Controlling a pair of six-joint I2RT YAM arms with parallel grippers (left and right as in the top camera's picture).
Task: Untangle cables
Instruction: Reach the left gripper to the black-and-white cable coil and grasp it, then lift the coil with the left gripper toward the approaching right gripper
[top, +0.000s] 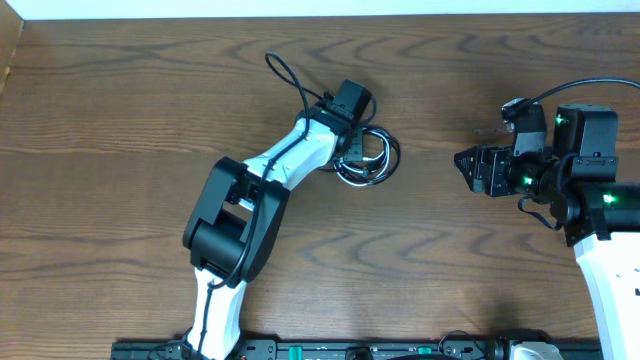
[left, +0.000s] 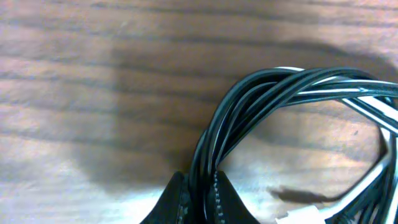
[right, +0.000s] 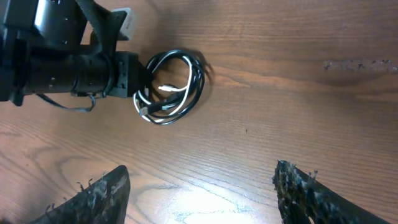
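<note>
The cables are a black cord and a white cord coiled together in a small loop on the wooden table, just right of centre. My left gripper is shut on the left side of the coil; in the left wrist view the strands run between the two fingertips. A white plug end lies inside the loop. My right gripper is open and empty, well to the right of the coil. The right wrist view shows the coil far ahead of its spread fingers.
The left arm's own thicker black wire arcs over the table behind the wrist. The table's back edge lies beyond the coil. Bare wood lies between the coil and the right gripper.
</note>
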